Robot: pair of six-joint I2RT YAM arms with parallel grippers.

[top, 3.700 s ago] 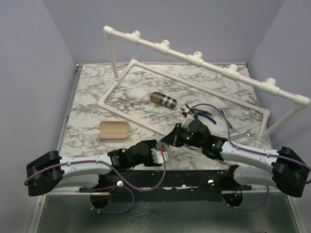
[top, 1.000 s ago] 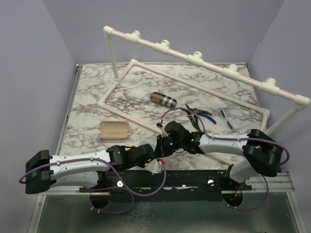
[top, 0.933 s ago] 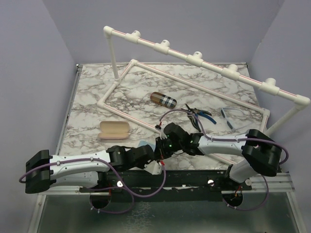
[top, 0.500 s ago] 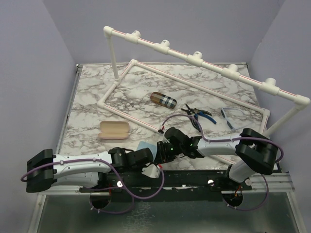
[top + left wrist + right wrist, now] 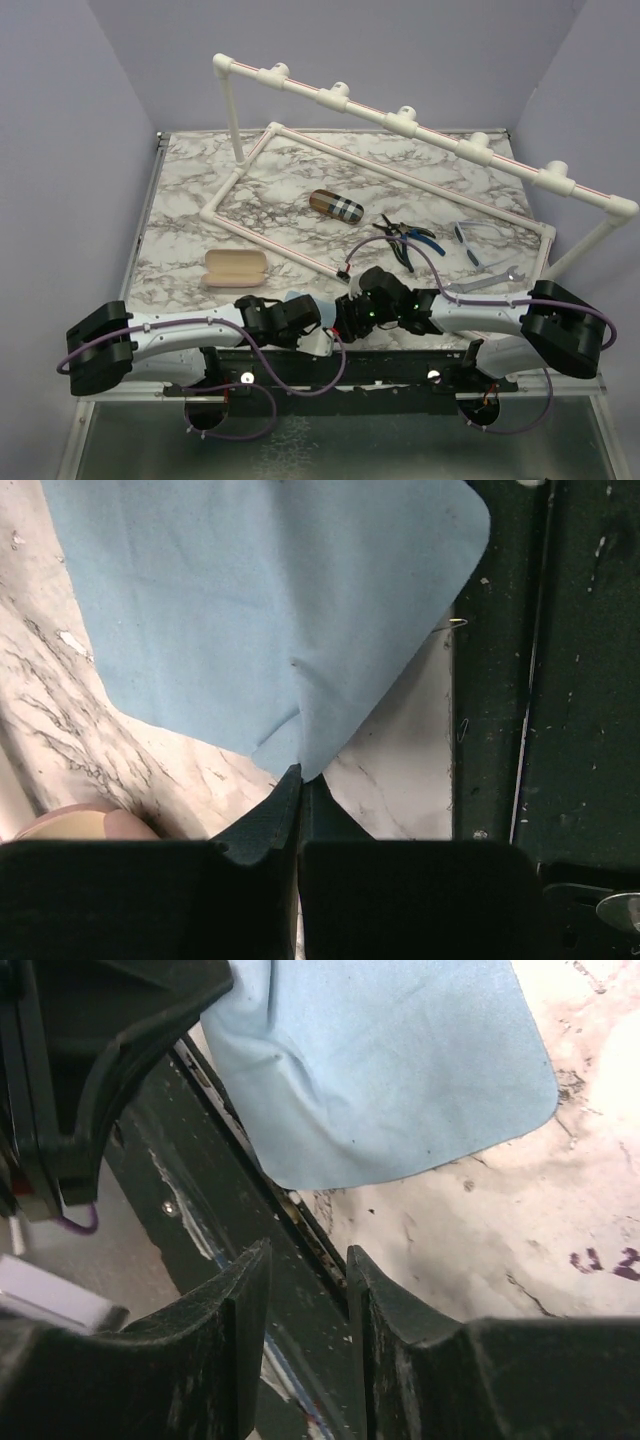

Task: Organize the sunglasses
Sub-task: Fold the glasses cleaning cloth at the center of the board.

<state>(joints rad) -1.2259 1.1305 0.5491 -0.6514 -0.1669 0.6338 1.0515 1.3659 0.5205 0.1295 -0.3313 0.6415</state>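
One pair of sunglasses [image 5: 470, 241], blue-framed, lies at the right of the table, far from both grippers. A second pair does not show clearly. A light blue cloth [image 5: 260, 610] lies flat at the table's near edge, partly under the arms in the top view [image 5: 293, 298]. My left gripper [image 5: 298, 778] is shut on the cloth's left corner, where a crease runs into the fingertips. My right gripper [image 5: 308, 1255] stands open with nothing between its fingers, over the black rail just short of the cloth [image 5: 380, 1070]. In the top view both grippers meet near the front middle, the left gripper [image 5: 318, 332] beside the right gripper [image 5: 345, 316].
A tan case [image 5: 236, 268] lies at the left and a brown plaid case [image 5: 335, 205] at mid-table. Black-and-blue pliers [image 5: 408, 237] lie beside the sunglasses. A thin silvery piece [image 5: 482, 280] rests by my right forearm. A white pipe rack [image 5: 400, 120] spans the back.
My right gripper has opened, let go of the cloth and drawn back toward the near edge. My left gripper has shut on the cloth and has shifted left.
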